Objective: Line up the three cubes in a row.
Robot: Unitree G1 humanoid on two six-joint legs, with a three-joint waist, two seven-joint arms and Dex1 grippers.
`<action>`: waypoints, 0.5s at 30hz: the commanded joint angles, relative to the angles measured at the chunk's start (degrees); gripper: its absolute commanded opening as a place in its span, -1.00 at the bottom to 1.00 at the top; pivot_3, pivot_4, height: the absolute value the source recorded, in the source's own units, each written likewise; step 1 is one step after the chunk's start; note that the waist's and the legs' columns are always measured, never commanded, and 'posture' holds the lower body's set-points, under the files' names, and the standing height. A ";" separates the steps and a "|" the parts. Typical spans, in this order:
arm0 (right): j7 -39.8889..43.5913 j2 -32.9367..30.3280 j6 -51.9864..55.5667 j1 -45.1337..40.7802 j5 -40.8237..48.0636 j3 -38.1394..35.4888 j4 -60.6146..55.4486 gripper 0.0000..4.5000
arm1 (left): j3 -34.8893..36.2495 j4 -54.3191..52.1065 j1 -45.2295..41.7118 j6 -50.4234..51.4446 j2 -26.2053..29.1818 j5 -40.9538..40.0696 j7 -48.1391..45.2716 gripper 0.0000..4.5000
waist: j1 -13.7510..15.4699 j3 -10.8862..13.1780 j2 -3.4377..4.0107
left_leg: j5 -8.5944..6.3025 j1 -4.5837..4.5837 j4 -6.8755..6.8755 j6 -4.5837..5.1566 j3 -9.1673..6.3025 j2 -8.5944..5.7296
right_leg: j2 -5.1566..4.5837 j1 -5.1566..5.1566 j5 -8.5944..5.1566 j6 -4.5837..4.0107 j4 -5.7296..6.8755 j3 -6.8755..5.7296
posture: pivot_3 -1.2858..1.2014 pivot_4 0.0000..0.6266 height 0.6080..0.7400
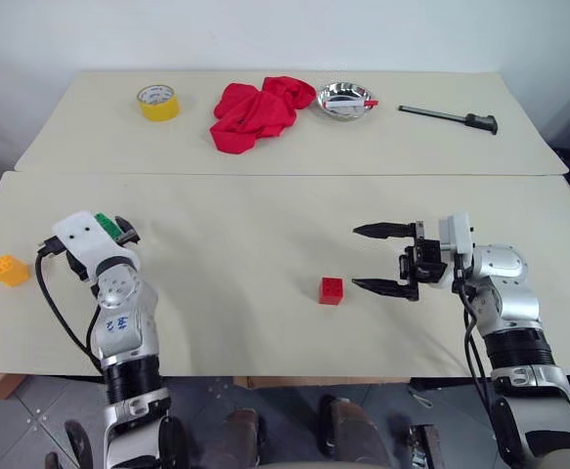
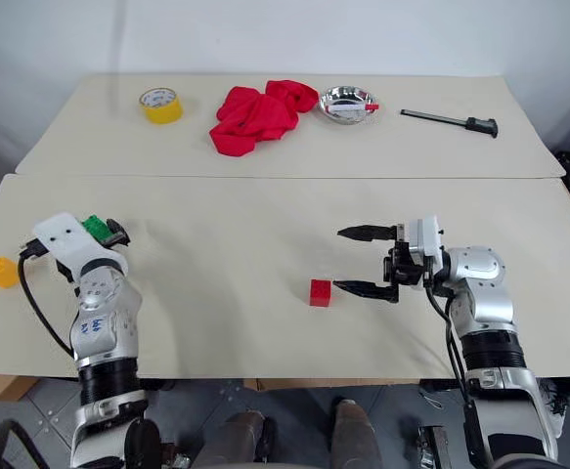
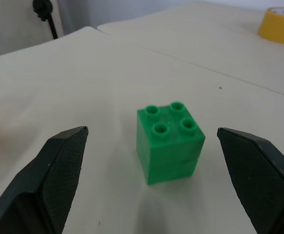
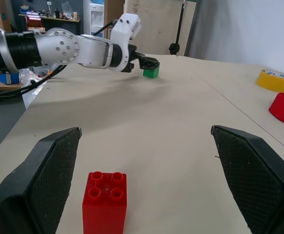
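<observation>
The green cube (image 3: 170, 141) stands studs up on the near table at the left, between the spread fingers of my left gripper (image 3: 152, 132), which is open and touches neither side. The hand partly covers this cube (image 1: 106, 224) from above. The orange-yellow cube (image 1: 10, 270) sits further left, close to the table's left edge. Near the middle of the table is the red cube (image 1: 331, 290). My right gripper (image 1: 355, 258) hangs open just right of it and points left, with its lower finger close beside the cube.
On the far table lie a yellow tape roll (image 1: 157, 102), a red cloth (image 1: 260, 112), a metal bowl (image 1: 345, 100) and a black tool (image 1: 451, 117). A seam (image 1: 285, 174) divides the two tables. Bare tabletop stretches between the green and red cubes.
</observation>
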 commanded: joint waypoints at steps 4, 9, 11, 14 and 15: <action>-0.63 -0.67 0.47 1.45 0.56 -1.34 -2.94 1.00 | 0.50 5.58 -2.74 -2.67 2.00 -0.21 -1.40 0.92 | -0.04 0.00 0.00 | 0.00 0.00 0.00 0.00 -0.01 -0.01 | 0.00 0.00 0.00 0.00 0.02 -0.01 | 0.03 -0.52 1.00; -1.10 -0.63 -0.03 2.10 0.38 -1.47 -3.14 1.00 | 0.41 6.17 -2.50 -4.09 2.71 -0.18 -2.82 0.34 | -0.04 0.00 0.00 | 0.01 0.00 0.00 -0.01 -0.01 -0.01 | -0.01 0.00 0.00 0.00 0.02 -0.01 | 0.03 -0.52 1.00; -1.33 -0.57 -0.32 2.36 0.36 -1.57 -3.14 1.00 | 0.14 6.02 -2.15 -4.45 3.07 -0.36 -4.17 0.07 | -0.04 0.00 0.00 | 0.00 0.00 0.01 -0.01 -0.01 -0.01 | -0.01 0.00 0.00 0.00 0.02 -0.02 | 0.03 -0.52 1.00; -1.75 -0.77 -0.59 3.23 0.39 -1.89 -3.76 1.00 | -0.61 4.09 -0.07 -5.80 3.89 -1.27 -8.53 -0.33 | -0.05 0.00 0.00 | 0.01 0.00 0.01 -0.01 -0.01 -0.01 | -0.02 0.00 0.00 0.00 0.02 -0.02 | 0.03 -0.52 1.00; -2.01 -1.11 -0.61 3.73 0.46 -2.24 -4.20 1.00 | -0.60 2.20 1.75 -7.44 4.59 -3.23 -12.80 -0.35 | -0.09 0.00 0.00 | 0.01 0.00 0.01 -0.01 -0.01 -0.01 | -0.02 0.00 0.00 0.00 0.02 -0.02 | 0.03 -0.52 1.00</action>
